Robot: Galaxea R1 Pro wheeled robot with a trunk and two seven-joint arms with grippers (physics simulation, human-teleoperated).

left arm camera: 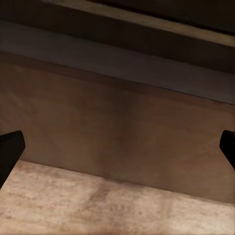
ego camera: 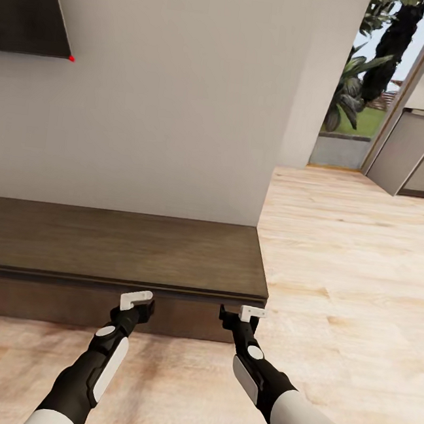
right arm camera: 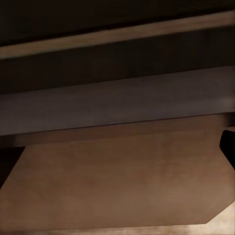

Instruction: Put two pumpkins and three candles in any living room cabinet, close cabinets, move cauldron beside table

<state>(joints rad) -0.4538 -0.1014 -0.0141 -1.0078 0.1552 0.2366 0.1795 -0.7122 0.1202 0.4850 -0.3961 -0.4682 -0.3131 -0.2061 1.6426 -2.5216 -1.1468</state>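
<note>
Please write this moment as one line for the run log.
place: facing cabinet | cabinet: fronts shut | left gripper: open, empty, near front | right gripper: open, empty, near front | pumpkins, candles: unseen

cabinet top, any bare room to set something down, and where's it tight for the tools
The whole cabinet top is bare, from the wall behind to its front edge. The floor to its right is open too. It is tight low at the front, where the left tool and right tool sit close to the front panel.

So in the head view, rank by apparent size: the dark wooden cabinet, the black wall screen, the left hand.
1. Long dark-brown wooden cabinet
2. Black wall screen, cut off by the frame
3. Left hand, smallest despite being nearest
</note>
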